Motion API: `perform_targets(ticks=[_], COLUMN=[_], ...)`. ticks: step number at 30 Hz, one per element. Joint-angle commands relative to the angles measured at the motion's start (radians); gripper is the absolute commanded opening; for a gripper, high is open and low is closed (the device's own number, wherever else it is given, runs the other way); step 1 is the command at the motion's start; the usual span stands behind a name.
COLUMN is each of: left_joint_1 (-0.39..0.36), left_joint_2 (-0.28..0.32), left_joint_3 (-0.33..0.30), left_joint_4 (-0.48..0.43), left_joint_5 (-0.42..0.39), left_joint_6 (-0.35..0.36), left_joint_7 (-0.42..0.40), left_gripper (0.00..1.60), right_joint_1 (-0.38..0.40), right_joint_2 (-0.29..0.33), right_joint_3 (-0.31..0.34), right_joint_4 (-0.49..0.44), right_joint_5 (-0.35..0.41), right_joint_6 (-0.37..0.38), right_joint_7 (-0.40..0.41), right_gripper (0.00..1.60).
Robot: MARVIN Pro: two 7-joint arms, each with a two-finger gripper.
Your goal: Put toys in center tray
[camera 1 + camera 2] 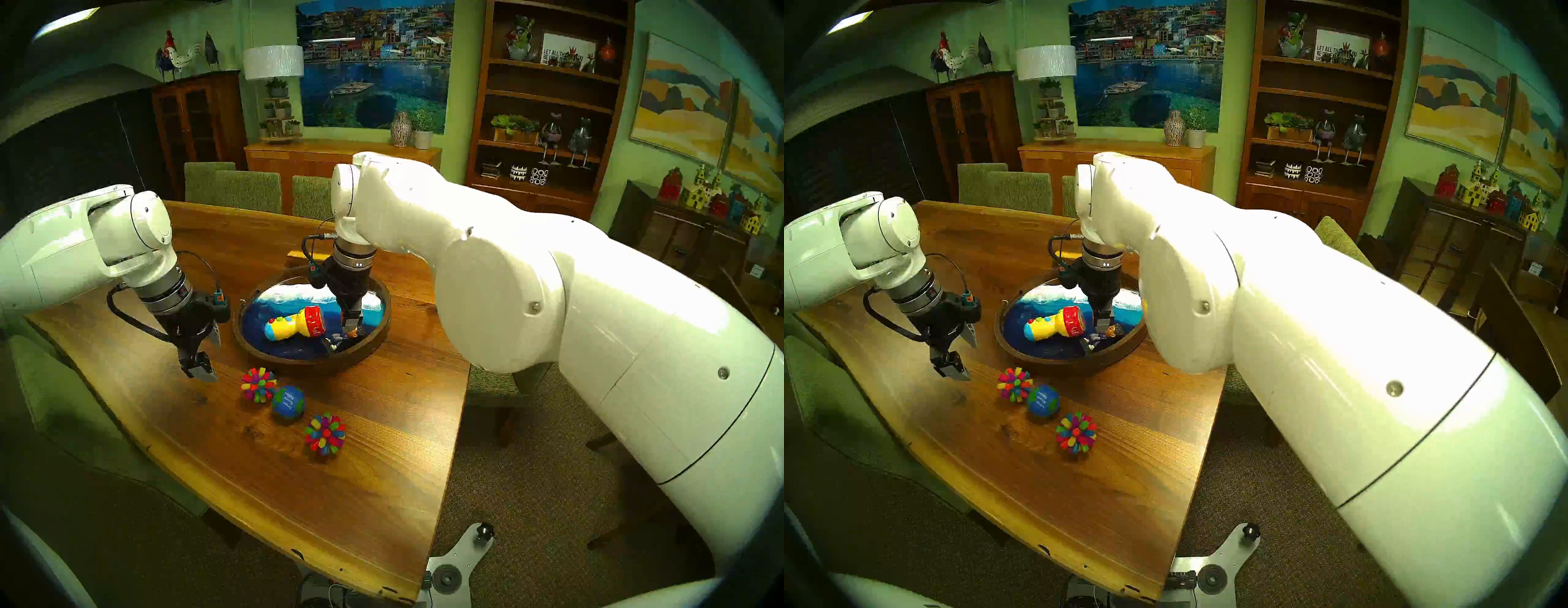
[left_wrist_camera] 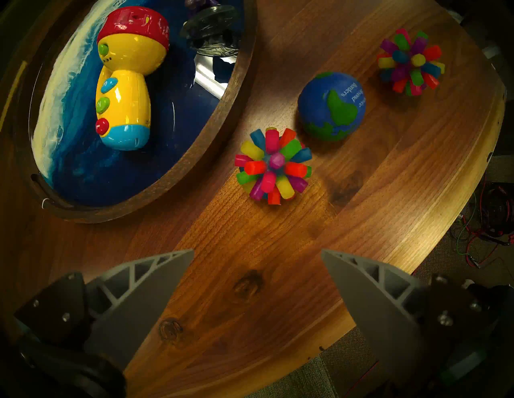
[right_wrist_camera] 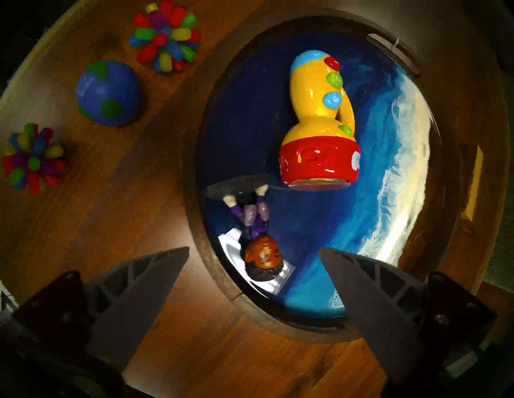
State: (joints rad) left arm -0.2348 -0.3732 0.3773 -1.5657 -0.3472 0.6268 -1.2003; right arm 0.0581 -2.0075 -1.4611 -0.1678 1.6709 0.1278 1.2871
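Note:
The round dark-wood-rimmed tray [image 1: 297, 361] with a blue and white wave inside sits mid-table. In it lie the yellow-red toy flashlight [image 1: 295, 325] and the small dark-haired doll [image 1: 343, 339]. My right gripper [image 1: 352, 325] hangs open just above the doll [image 3: 260, 244], its fingertips apart and empty [image 3: 253, 250]. On the table in front of the tray sit a spiky ball [image 1: 258, 384], the blue-green globe ball [image 1: 288, 402] and a second spiky ball [image 1: 325, 433]. My left gripper [image 1: 207, 354] is open and empty, left of the first spiky ball [image 2: 272, 166].
A small wooden block [image 1: 297, 254] lies behind the tray. Green chairs [image 1: 248, 191] stand at the table's far side. The table's [image 1: 297, 488] curved front edge runs close to the second spiky ball [image 2: 410, 62]. Cables lie on the floor beyond that edge [image 2: 489, 222].

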Motion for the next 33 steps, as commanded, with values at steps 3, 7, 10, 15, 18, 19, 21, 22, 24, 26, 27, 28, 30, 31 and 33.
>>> perform_targets(ticks=[3, 7, 10, 15, 18, 19, 21, 22, 24, 26, 27, 28, 30, 31, 33], left_joint_1=[-0.032, -0.031, -0.031, -0.03, -0.03, -0.029, -0.029, -0.029, -0.029, -0.029, -0.029, -0.029, -0.029, -0.029, -0.029], left_joint_2=[0.002, 0.002, 0.002, 0.001, 0.001, 0.001, 0.001, 0.001, 0.0, 0.0, 0.0, 0.0, 0.0, 0.0, 0.0], left_joint_3=[-0.025, -0.024, -0.024, -0.024, -0.023, -0.023, -0.023, -0.023, -0.023, -0.023, -0.023, -0.023, -0.023, -0.023, -0.023], left_joint_4=[-0.001, -0.001, -0.001, 0.0, 0.0, 0.0, 0.0, 0.0, 0.0, 0.001, 0.001, 0.001, 0.001, 0.001, 0.001], left_joint_5=[0.001, 0.001, 0.001, 0.001, 0.001, 0.001, 0.001, 0.001, 0.001, 0.001, 0.001, 0.001, 0.001, 0.001, 0.001], left_joint_6=[-0.001, -0.001, -0.001, -0.001, -0.001, -0.001, -0.001, -0.001, -0.001, -0.001, -0.001, -0.001, -0.001, -0.001, -0.001], left_joint_7=[0.002, 0.002, 0.002, 0.002, 0.002, 0.002, 0.002, 0.002, 0.002, 0.002, 0.002, 0.002, 0.002, 0.002, 0.002], left_gripper=[1.6, 1.6, 1.6, 1.6, 1.6, 1.6, 1.6, 1.6, 1.6, 1.6, 1.6, 1.6, 1.6, 1.6, 1.6], right_joint_1=[0.123, 0.148, 0.161, 0.185, 0.2, 0.208, 0.223, 0.233, 0.25, 0.261, 0.275, 0.284, 0.298, 0.301, 0.312], right_joint_2=[0.0, 0.0, 0.0, 0.0, 0.0, 0.0, 0.0, 0.0, 0.0, 0.0, 0.0, 0.0, 0.0, 0.0, 0.0], right_joint_3=[0.061, 0.091, 0.116, 0.161, 0.185, 0.192, 0.214, 0.223, 0.239, 0.25, 0.261, 0.27, 0.285, 0.293, 0.302], right_joint_4=[-0.075, -0.142, -0.195, -0.284, -0.328, -0.343, -0.376, -0.391, -0.419, -0.44, -0.462, -0.478, -0.507, -0.519, -0.546], right_joint_5=[0.009, 0.007, 0.004, -0.005, -0.016, -0.023, -0.033, -0.039, -0.052, -0.065, -0.072, -0.079, -0.09, -0.098, -0.111], right_joint_6=[0.052, 0.066, 0.077, 0.097, 0.112, 0.122, 0.13, 0.138, 0.151, 0.168, 0.177, 0.185, 0.204, 0.215, 0.236], right_joint_7=[0.165, 0.196, 0.196, 0.196, 0.196, 0.196, 0.196, 0.196, 0.188, 0.177, 0.169, 0.163, 0.146, 0.135, 0.109], right_gripper=[1.6, 1.6, 1.6, 1.6, 1.6, 1.6, 1.6, 1.6, 1.6, 1.6, 1.6, 1.6, 1.6, 1.6, 1.6])
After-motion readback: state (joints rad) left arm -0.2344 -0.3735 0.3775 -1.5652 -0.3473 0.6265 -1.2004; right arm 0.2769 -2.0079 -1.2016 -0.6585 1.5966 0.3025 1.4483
